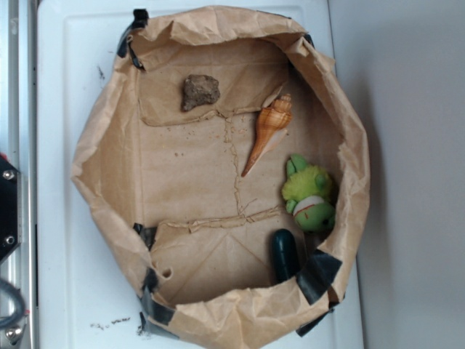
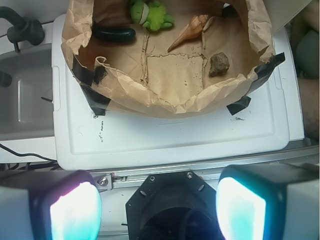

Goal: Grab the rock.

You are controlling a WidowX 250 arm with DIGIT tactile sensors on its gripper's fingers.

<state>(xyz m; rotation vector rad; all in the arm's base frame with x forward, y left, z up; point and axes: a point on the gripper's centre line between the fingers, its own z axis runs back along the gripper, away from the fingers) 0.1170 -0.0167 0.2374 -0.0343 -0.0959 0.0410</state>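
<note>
Broadly, we see a white table [image 1: 65, 218] carrying one brown paper bag [image 1: 94, 167] cut low and spread open like a tray, its rim crumpled and patched at the corners with black tape [image 1: 320, 276]. Inside it we count four things, one of each. One green plush frog [image 1: 311, 193] lies against the bag's wall; one orange-and-cream spiral seashell [image 1: 267, 131] lies just beside it, its point toward the bag's middle; one dark green glossy oval object [image 1: 284, 254] lies in a corner near the frog. One rock [image 1: 200, 91], a rough grey-brown lump shorter than the shell, sits on the paper floor near a corner, apart from the shell and well apart from the frog and the oval.

From the wrist view, our two fingers [image 2: 75, 212] stand wide apart at the bottom edge, holding nothing, with the gripper [image 2: 159, 210] outside the bag, over the table's near edge. The rock [image 2: 219, 64] lies well ahead of them, inside the bag past its near wall, on the side of the right-hand finger in that view.
</note>
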